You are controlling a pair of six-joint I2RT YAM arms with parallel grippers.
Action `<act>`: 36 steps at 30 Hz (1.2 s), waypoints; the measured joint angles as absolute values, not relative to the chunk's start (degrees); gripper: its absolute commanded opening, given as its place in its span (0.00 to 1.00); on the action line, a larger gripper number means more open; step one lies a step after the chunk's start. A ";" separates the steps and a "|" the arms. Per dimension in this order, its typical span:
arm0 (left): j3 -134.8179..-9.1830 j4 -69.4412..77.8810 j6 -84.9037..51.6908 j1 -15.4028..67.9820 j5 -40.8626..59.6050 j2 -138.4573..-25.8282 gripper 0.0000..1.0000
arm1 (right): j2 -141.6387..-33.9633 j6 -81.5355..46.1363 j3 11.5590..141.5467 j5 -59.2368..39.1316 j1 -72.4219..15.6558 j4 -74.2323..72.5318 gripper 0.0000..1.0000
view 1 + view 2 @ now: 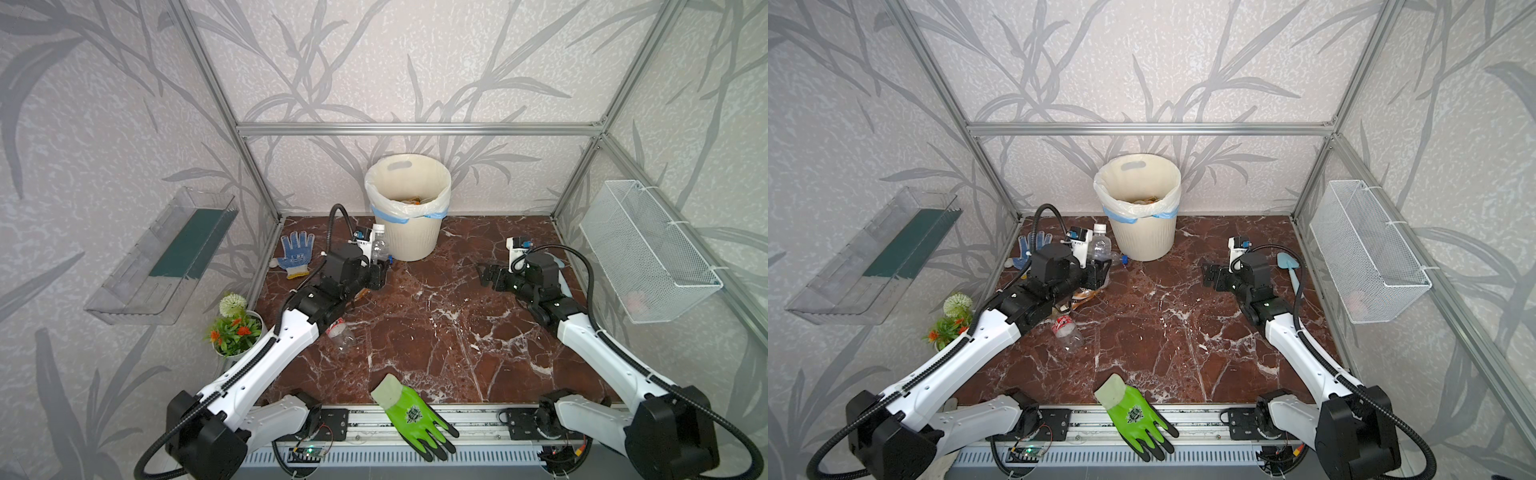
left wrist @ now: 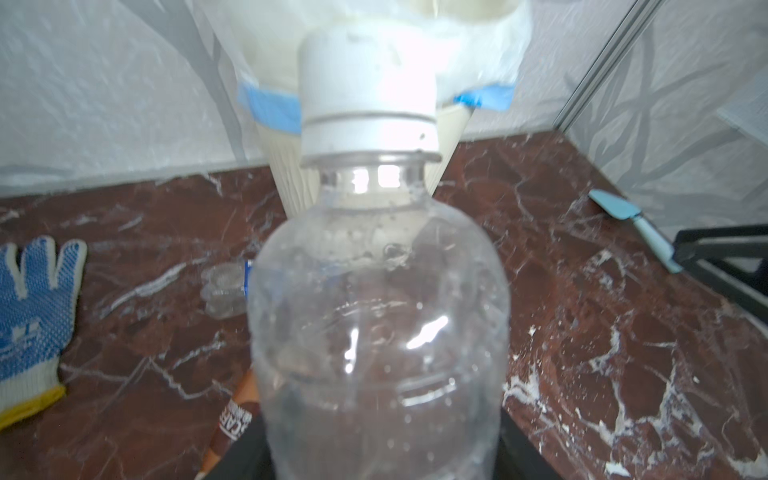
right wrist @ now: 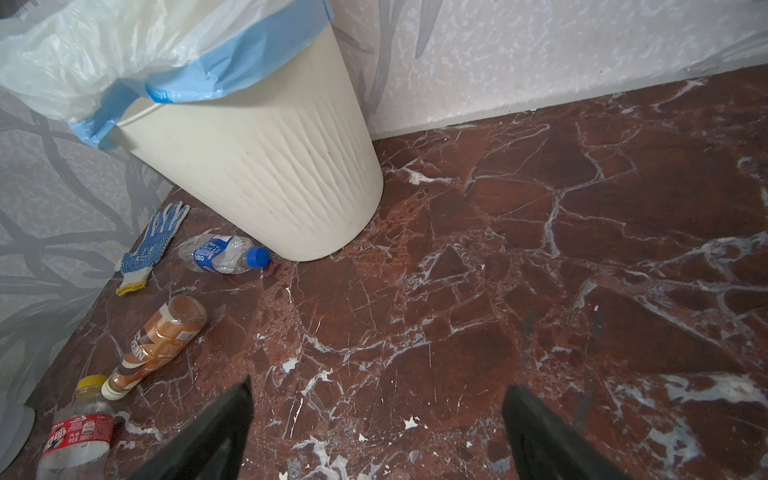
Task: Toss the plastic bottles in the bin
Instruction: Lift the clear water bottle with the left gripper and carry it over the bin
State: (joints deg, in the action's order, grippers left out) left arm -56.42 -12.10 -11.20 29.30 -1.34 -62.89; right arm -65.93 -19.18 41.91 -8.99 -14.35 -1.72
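Note:
The cream bin (image 1: pixel 409 237) (image 1: pixel 1142 239) stands at the back wall, with something orange lying inside it. My left gripper (image 1: pixel 379 272) (image 1: pixel 1099 274) (image 2: pixel 382 457) is shut on a clear plastic bottle (image 1: pixel 379 245) (image 1: pixel 1099 245) (image 2: pixel 378 324) with a white cap, held upright just left of the bin. A crushed blue-label bottle (image 3: pixel 224 255) lies against the bin's foot. A brown-label bottle (image 3: pixel 162 340) (image 1: pixel 1084 295) and a red-label bottle (image 3: pixel 79 432) (image 1: pixel 338 332) lie under my left arm. My right gripper (image 1: pixel 484 276) (image 1: pixel 1208 276) (image 3: pixel 376 415) is open over bare floor.
A blue dotted glove (image 1: pixel 296 253) lies in the back left corner and a green glove (image 1: pixel 411 415) at the front edge. A potted plant (image 1: pixel 235 328) stands at the left. A light blue scoop (image 1: pixel 1293 270) lies by my right arm. A wire basket (image 1: pixel 648 253) hangs on the right wall.

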 measured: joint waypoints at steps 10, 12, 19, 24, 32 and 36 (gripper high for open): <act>-55.99 4.82 -3.46 29.30 1.26 -51.79 0.59 | -69.73 -16.49 41.95 -7.38 -18.61 0.82 0.94; -56.27 8.29 -1.87 29.30 2.94 -51.22 0.59 | -70.13 -16.03 42.22 -6.79 -19.09 1.37 0.94; -61.10 16.62 4.69 29.41 9.78 -51.44 0.59 | -70.11 -14.55 43.48 -4.34 -20.78 1.93 0.94; -73.08 18.87 9.39 29.56 12.67 -59.27 0.59 | -70.02 -14.24 43.48 -3.05 -21.06 1.91 0.94; -124.90 3.75 9.23 27.42 10.33 -98.26 0.94 | -70.04 -14.31 43.46 -2.39 -21.23 0.75 0.94; -160.29 -17.63 4.56 24.71 6.87 -125.08 0.99 | -70.02 -14.63 43.42 -2.42 -21.65 0.27 0.94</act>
